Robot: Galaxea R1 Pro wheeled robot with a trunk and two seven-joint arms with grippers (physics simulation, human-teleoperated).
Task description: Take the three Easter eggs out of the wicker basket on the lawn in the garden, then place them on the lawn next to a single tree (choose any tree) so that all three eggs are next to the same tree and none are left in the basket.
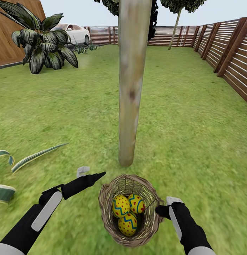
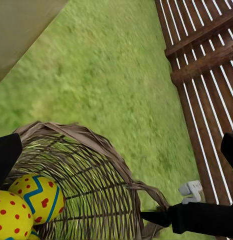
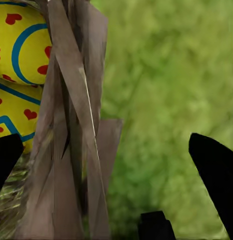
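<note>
Wicker basket (image 1: 130,212), mouth up, holds three eggs (image 1: 128,210); right claw (image 1: 161,211) spread astride its rim.

Three yellow eggs (image 1: 128,212) with blue zigzags and red dots, brown wicker basket (image 1: 107,216), mottled green lawn (image 1: 194,134), grey-tan trunk (image 1: 131,88)

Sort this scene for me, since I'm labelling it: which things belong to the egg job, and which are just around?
Job:
- three Easter eggs, all in the wicker basket
- tree just beyond the basket
- lawn
- right pincer at the basket's rim

Just around:
- broad-leaved plant
- white car
- wooden fence
</note>
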